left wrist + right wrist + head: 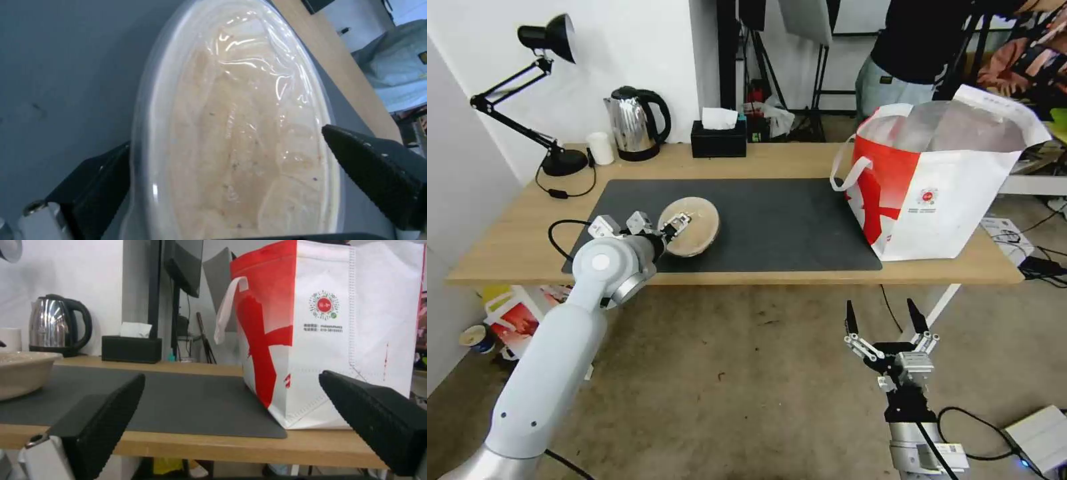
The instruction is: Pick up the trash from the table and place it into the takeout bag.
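A tan paper bowl (694,223) covered with clear film rests on the dark mat (780,220) of the light-wood table (787,160), left of centre. My left gripper (675,225) is at its near rim. In the left wrist view the bowl (240,133) lies between the fingers of the left gripper (226,136), which stand wide apart, one on each side. The white-and-red takeout bag (940,193) stands open at the table's right end. My right gripper (880,303) is held open in front of the table's front edge, above the height of its top, facing the takeout bag (329,340).
Along the back edge stand a black desk lamp (550,40), a small white cup (601,148), a steel kettle (635,123) and a black tissue box (718,139). A person stands behind the bag. Cables and a grey box (1040,437) lie on the floor at right.
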You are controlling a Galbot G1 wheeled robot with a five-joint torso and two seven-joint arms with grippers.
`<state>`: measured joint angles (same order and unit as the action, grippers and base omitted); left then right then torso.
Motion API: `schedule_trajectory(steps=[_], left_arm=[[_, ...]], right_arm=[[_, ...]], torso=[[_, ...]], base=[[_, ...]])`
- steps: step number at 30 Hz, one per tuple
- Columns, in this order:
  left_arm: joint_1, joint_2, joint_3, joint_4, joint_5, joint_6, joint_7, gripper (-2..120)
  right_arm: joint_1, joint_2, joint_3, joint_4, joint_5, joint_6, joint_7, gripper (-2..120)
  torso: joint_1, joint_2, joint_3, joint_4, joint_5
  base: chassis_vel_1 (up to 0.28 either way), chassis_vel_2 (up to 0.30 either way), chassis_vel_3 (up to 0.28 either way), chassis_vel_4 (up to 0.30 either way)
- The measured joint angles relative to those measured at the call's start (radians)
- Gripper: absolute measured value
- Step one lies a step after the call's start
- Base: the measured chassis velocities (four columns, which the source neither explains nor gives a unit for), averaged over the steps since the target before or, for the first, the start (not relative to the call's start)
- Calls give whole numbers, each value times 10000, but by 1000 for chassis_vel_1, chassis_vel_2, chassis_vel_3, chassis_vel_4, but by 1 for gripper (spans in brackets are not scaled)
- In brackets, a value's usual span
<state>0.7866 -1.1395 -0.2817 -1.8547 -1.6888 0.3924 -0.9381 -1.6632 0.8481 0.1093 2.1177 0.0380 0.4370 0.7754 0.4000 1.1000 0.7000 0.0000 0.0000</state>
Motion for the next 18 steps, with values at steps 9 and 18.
schedule_trajectory(steps=[9,18], left_arm=[[-73,-49,69,210,3,-9,42,100],[-25,-49,59,240,-5,-14,81,95]], right_arm=[[0,0,0,0,0,0,0,100],[0,0,0,0,0,0,0,100]], torso=[[0,0,-2,0,0],[0,0,-1,0,0]], base=[[0,0,0,0],[0,0,0,0]])
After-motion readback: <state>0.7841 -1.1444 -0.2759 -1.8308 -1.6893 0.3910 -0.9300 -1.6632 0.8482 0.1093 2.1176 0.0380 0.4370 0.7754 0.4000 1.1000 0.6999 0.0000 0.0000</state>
